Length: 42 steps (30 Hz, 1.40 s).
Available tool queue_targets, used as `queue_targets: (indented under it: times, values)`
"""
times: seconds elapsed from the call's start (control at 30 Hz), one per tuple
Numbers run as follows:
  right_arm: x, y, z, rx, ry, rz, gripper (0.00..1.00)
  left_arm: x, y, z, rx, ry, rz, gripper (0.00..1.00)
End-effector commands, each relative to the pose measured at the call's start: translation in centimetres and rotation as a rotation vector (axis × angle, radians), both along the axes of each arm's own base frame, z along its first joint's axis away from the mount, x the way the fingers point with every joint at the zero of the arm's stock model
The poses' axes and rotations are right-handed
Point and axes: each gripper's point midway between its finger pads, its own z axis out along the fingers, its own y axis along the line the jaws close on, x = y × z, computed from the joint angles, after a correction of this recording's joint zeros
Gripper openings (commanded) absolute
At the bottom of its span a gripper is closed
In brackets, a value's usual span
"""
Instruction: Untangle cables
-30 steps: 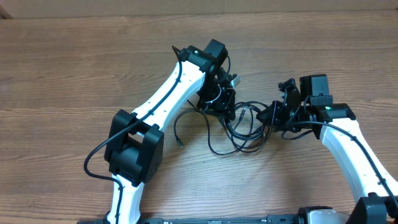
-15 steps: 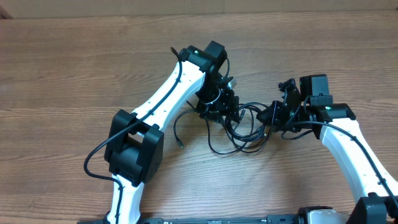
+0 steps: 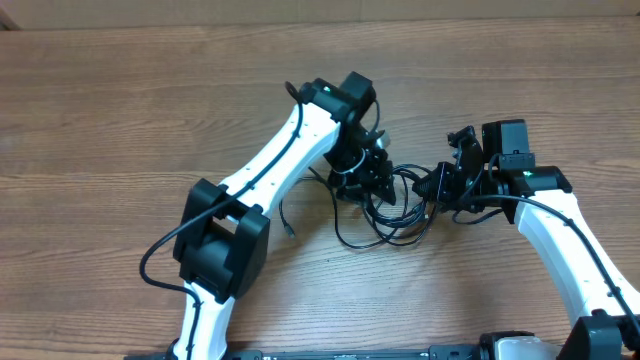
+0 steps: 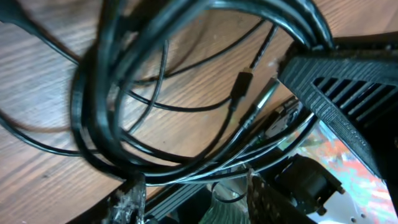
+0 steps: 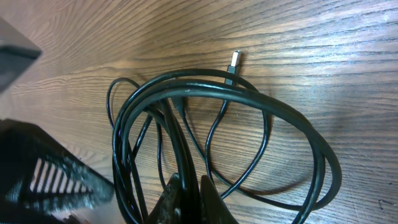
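Cables: we see one knot of thin black cables (image 3: 392,206) held up off the table (image 3: 120,120) by the right jaws, right of centre, between the two arms. Several strands run together as a thick loop; looser loops trail toward the near side and to the left.

Plugs: a silver-tipped plug (image 5: 234,60) pokes out on the far side of the loop in the right wrist view. A dark plug (image 4: 241,84) hangs above the wood inside the knot in the left wrist view.

Right jaws: closed tight at the right edge of the knot. In the wrist view a few strands run straight in between the tips, so we judge them pinched there.

Left jaws: standing apart over the left, far side of the knot. The bundle crosses just ahead of the tips and thin strands lie across the gap, but nothing is clamped.

Step in hand: we read this as the right side anchoring the knot while the left side looks for a fresh hold. The loops are not yet separated.

Next move: we think the left jaws need to close on one strand or one plug end, not the whole bundle. Then they should draw it left, away from the anchored side, so one loop slides free.

Risk: taking several strands at once would likely drag the whole knot along instead of opening it.
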Motion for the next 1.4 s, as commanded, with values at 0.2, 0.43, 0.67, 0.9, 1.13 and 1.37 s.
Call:
queue_targets:
  times: [0.2,0.43,0.67,0.9,1.13,1.37]
  values:
    - [0.7,0.2,0.8,0.003,-0.026,0.002,0.04,-0.5,0.7,-1.2,0.211,-0.005,0.101,0.50]
    - [0.7,0.2,0.8,0.003,-0.026,0.002,0.04,0.2,1.8,-2.1,0.321,-0.036,0.171,0.53]
    - [0.7,0.2,0.8,0.003,-0.026,0.002,0.04,0.0,1.8,-2.1,0.322,-0.022,0.174,0.56]
    - [0.7,0.2,0.8,0.003,-0.026,0.002,0.04,-0.4,1.3,-2.1,0.318,-0.022,0.162,0.56]
    - [0.7,0.2,0.8,0.003,-0.026,0.002,0.04,-0.7,1.0,-2.1,0.318,-0.024,0.152,0.55]
    - [0.7,0.2,0.8,0.003,-0.026,0.002,0.04,-0.8,1.0,-2.1,0.318,-0.024,0.152,0.54]
